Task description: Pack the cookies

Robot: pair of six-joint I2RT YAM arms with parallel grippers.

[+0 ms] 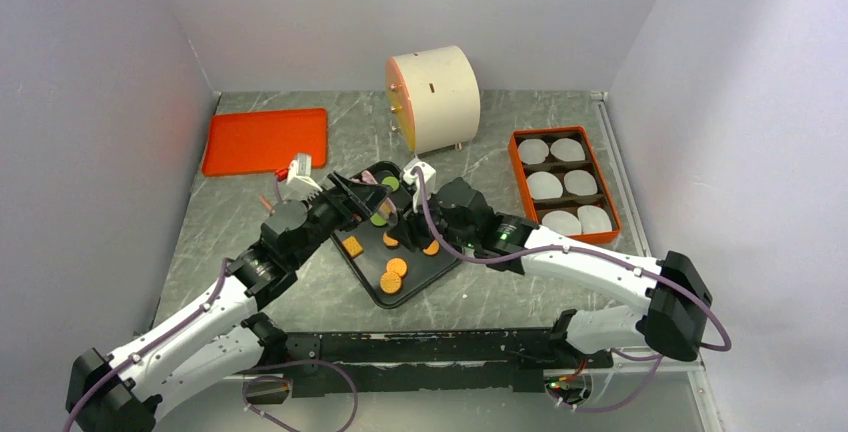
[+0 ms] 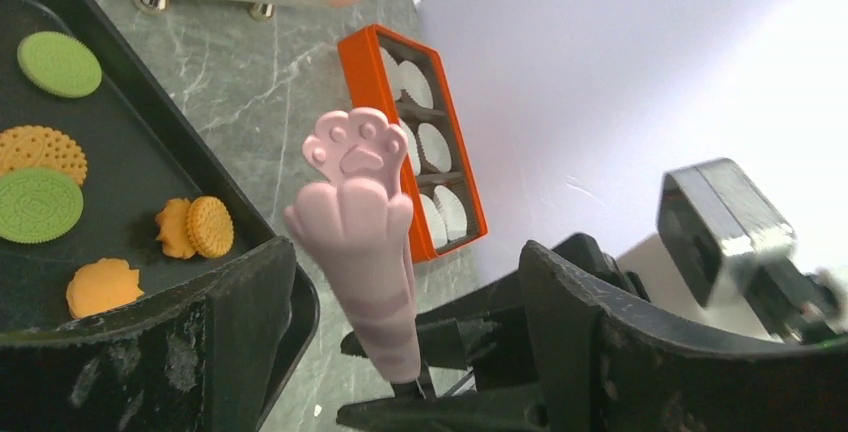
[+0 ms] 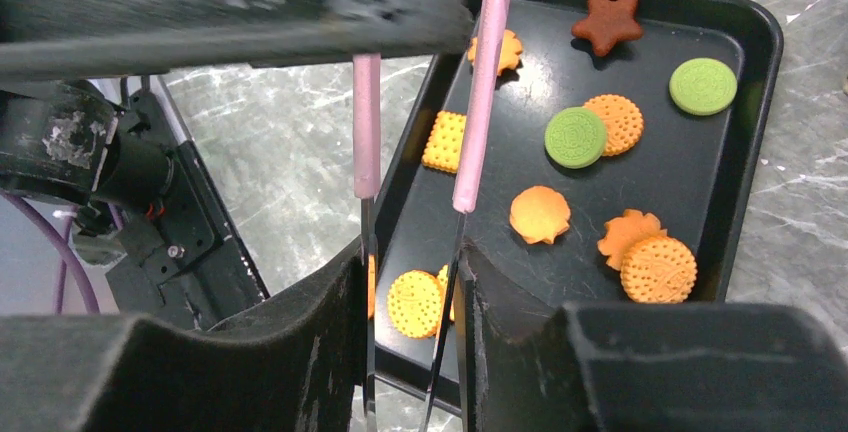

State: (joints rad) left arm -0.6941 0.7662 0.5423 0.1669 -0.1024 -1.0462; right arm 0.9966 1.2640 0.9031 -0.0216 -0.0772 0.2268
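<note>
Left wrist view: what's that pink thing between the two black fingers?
The pink cat-paw tongs, clear of both open fingers of the left end effector; the left wrist view shows it.

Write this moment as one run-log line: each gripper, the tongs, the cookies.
left gripper open around tongs | right gripper shut on tongs | cookies on tray | box: liners only

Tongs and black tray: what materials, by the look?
The tongs: pink paw ends look like matte silicone or soft rubber, with moulded toe pads; the thin shiny lower arms look like metal. The black tray: smooth, faint sheen, rolled rim; probably coated metal, possibly plastic.
</note>
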